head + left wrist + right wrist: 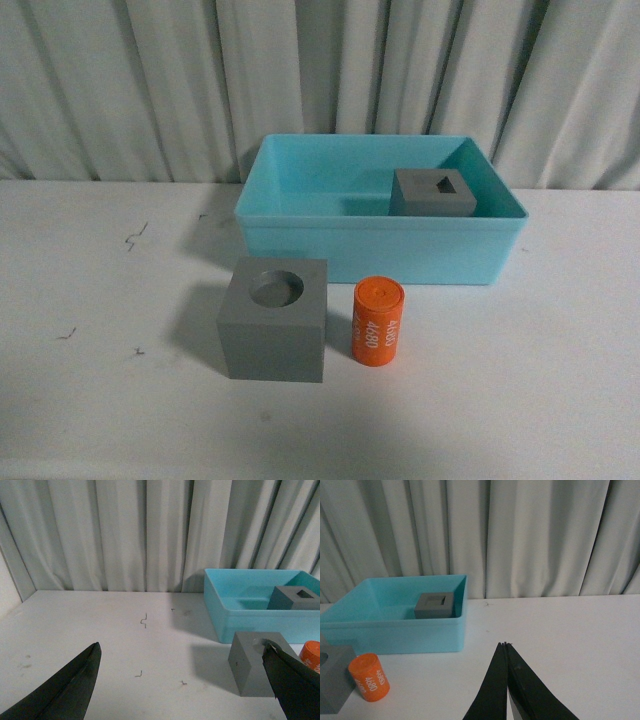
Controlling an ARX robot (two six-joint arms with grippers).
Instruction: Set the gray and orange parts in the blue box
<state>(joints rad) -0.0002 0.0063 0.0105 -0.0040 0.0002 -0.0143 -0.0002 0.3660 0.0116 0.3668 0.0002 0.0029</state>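
A gray cube with a round hole [275,320] stands on the white table, in front of the blue box [380,250]. The orange cylinder [377,321] with white digits stands upright just to its right. A second gray cube, with a square hole [432,193], sits inside the box at its back right. Neither arm shows in the front view. In the left wrist view my left gripper [181,646] is open and holds nothing; one finger [292,685] overlaps the round-hole cube [250,665]. My right gripper [506,645] is shut and holds nothing, off to the right of the box [395,635] and the cylinder [369,676].
Pleated gray curtains [320,80] hang close behind the box. Small dark marks [133,238] dot the white table [520,400] on the left side. A table edge runs along the far left in the left wrist view.
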